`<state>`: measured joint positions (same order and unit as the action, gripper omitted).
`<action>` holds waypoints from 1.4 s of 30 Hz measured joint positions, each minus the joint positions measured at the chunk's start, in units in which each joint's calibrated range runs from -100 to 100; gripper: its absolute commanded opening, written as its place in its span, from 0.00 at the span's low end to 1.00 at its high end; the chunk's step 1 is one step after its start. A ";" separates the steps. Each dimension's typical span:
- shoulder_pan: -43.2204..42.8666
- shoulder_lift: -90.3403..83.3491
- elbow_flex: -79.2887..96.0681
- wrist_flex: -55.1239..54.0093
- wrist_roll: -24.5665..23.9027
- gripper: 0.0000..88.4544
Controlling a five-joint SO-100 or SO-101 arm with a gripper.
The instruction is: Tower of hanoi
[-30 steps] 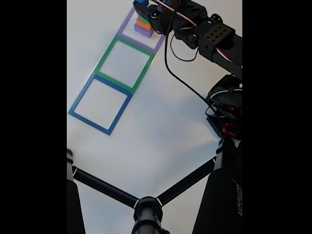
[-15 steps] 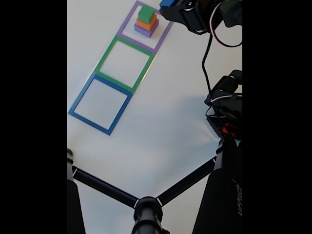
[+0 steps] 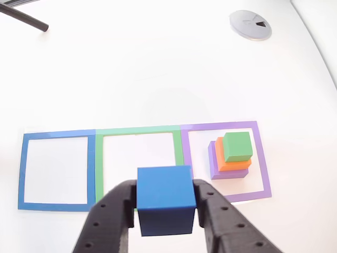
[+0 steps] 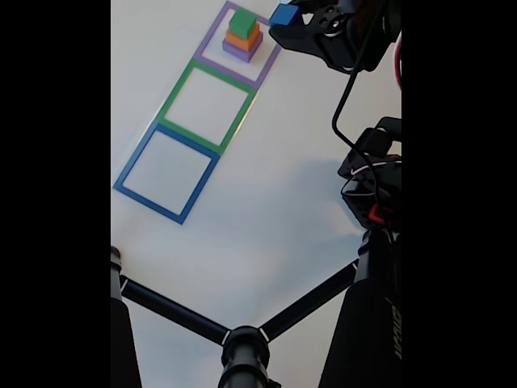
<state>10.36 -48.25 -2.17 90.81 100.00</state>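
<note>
Now the claw (image 3: 165,211) is clenched on a blue cube (image 3: 165,199), one black finger on each side face, and it carries the cube in the air, clear of the table (image 3: 158,74). In the fixed view the cube (image 4: 283,14) hangs just beside the purple square (image 4: 266,69), at the far end of the table. I think it is held high so that it can travel over the stack and the tape without touching them.

Near the claw, in the other view, three taped squares lie in one row and share their borders: the purple square (image 3: 262,168), then a green square (image 3: 137,130) in the middle, then a blue square (image 3: 55,134) at the other end. Inside the purple square stands the stack: a purple block (image 3: 213,158) at the bottom, an orange block (image 3: 220,155) on it and a green block (image 3: 237,146) on top, each one smaller than the one below. The green and blue squares hold nothing, so the blue cube, which seems the smallest piece, probably goes to one of them as the first move; which one I cannot tell.

The table is plain white and smooth, with bright light. A round grey cap (image 3: 250,25) sits flush in it toward the far edge. In the fixed view black tripod legs (image 4: 178,311) stand at the near edge.
</note>
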 measured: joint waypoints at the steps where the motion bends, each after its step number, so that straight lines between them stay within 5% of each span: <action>1: -0.23 -0.17 1.42 -0.73 0.00 0.06; 10: -1.40 -4.73 25.85 -19.43 -0.54 0.06; 23: -3.16 -4.90 74.28 -71.75 -0.54 0.06; 42: -5.03 39.76 92.70 -142.77 -0.54 0.06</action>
<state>5.32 -8.48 90.53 -51.95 99.46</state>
